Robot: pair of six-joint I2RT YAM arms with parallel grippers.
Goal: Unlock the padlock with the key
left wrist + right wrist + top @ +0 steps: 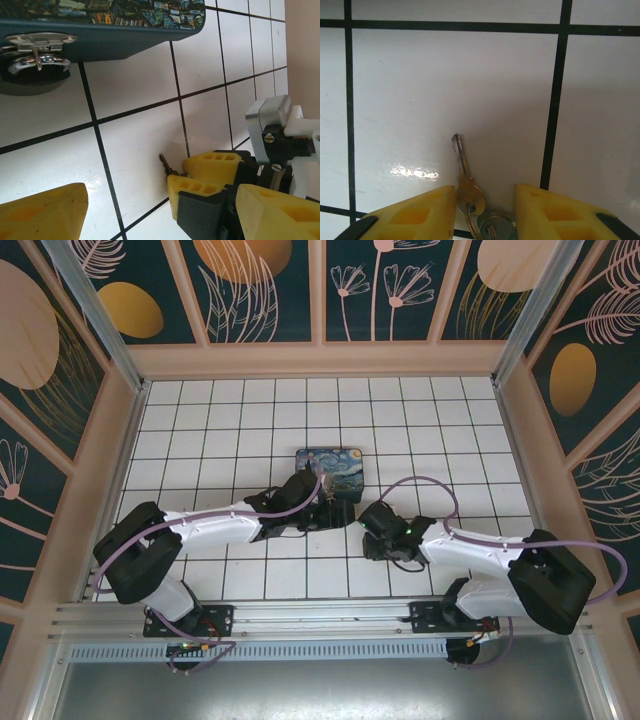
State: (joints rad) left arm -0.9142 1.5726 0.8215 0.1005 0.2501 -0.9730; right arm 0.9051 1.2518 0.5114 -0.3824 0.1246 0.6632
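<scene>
Top camera looks down; both low wrist cameras seemingly share the key (pixel 464 172).

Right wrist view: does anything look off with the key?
Nothing stands out. The key lies flat on a tile, blade straight and pointing away, between the open fingers of the right gripper.

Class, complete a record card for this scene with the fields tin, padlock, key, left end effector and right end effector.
tin: blue, painted, mid-table
padlock: black, hanging from the hasp on the tin's side
key: lying flat on a white tile, ring attached
left end effector: open, beside the tin
right end effector: open, fingers either side of the key's head, not closed on it
</scene>
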